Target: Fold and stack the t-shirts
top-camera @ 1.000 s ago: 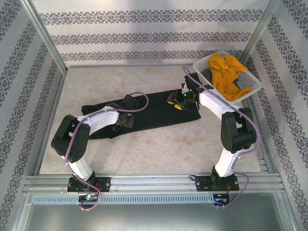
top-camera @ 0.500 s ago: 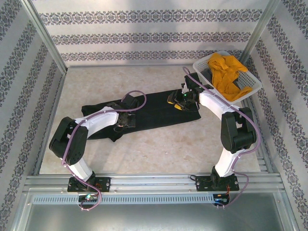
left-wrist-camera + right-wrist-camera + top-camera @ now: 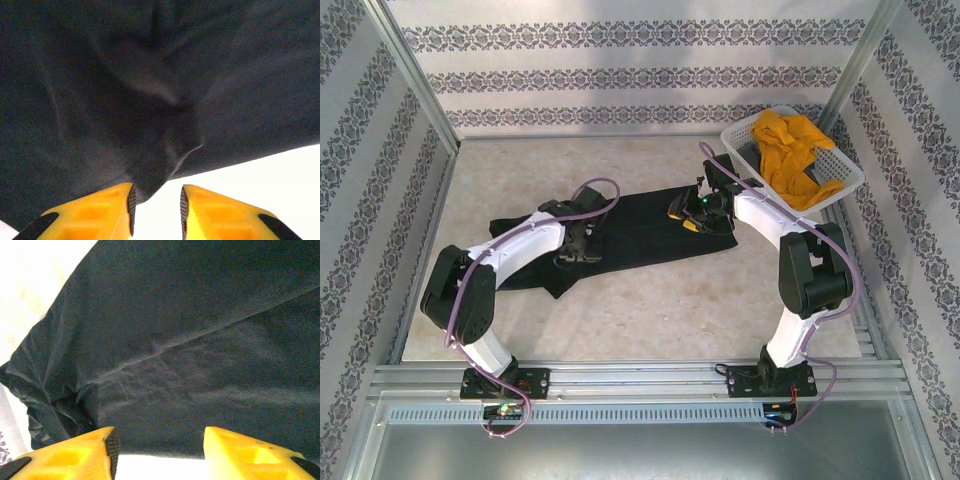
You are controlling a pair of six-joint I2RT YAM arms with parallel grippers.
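- The black t-shirt [image 3: 635, 225] lies flat on the tabletop [image 3: 650, 300]. Its long axis runs from the left fingers [image 3: 576, 252] across to the right fingers [image 3: 692, 218], with the end by the right fingers a little farther from the arm bases.
- The left fingers stand slightly apart with nothing clamped. They are low over the shirt's near edge, and a small pucker of black cloth sits just ahead of the gap between them.
- The right fingers are wider apart and empty. The shirt's end spreads ahead of them, with a fold line crossing it, and bare tabletop shows between the tips.
- The mustard-yellow t-shirt [image 3: 790, 150] is bunched in the white basket [image 3: 745, 140], beyond the right fingers and to their right, apart from the black shirt.
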